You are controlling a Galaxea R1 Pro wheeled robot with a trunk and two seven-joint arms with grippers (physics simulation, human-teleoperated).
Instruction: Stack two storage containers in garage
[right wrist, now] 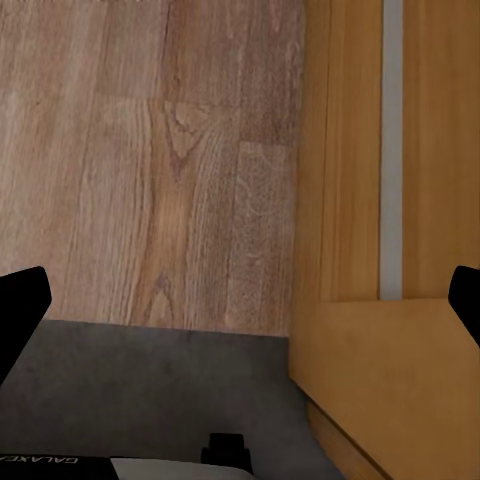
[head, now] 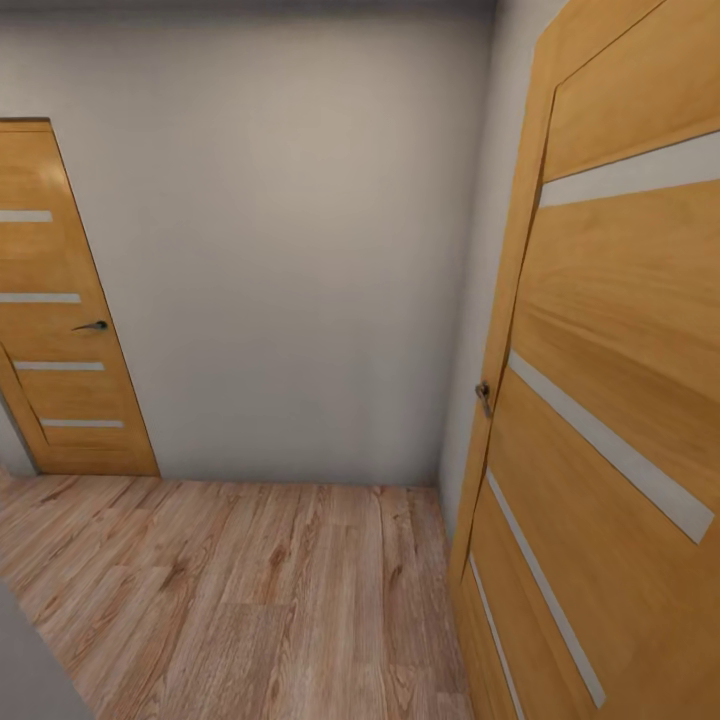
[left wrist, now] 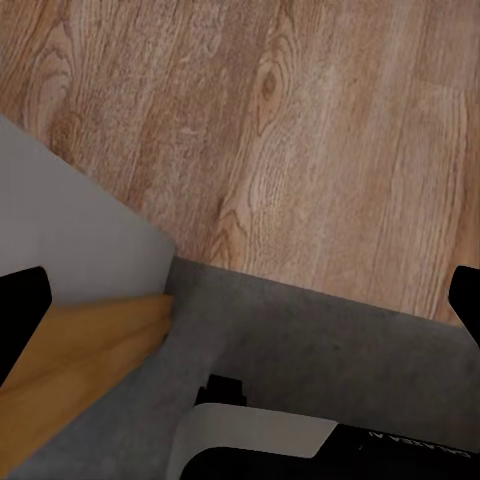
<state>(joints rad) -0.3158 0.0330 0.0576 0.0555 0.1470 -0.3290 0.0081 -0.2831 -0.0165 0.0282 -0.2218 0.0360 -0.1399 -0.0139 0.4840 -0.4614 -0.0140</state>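
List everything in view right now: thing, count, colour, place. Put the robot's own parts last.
Doors: two, honey-orange wood with pale horizontal strips. One is closed in the wall at the head view's left; the other stands close at the right, and its lower edge also shows in the right wrist view.
Door handles: two, dark metal, one on each door.
Wall: one, plain grey-white, between the doors.
Floor: light wood planks, underfoot in all three views.
Threshold area: dark grey surface next to the planks, in both wrist views.
Left gripper: black fingers at the frame edges, jaws wide apart, empty.
Right gripper: black fingers at the frame edges, jaws wide apart, empty.
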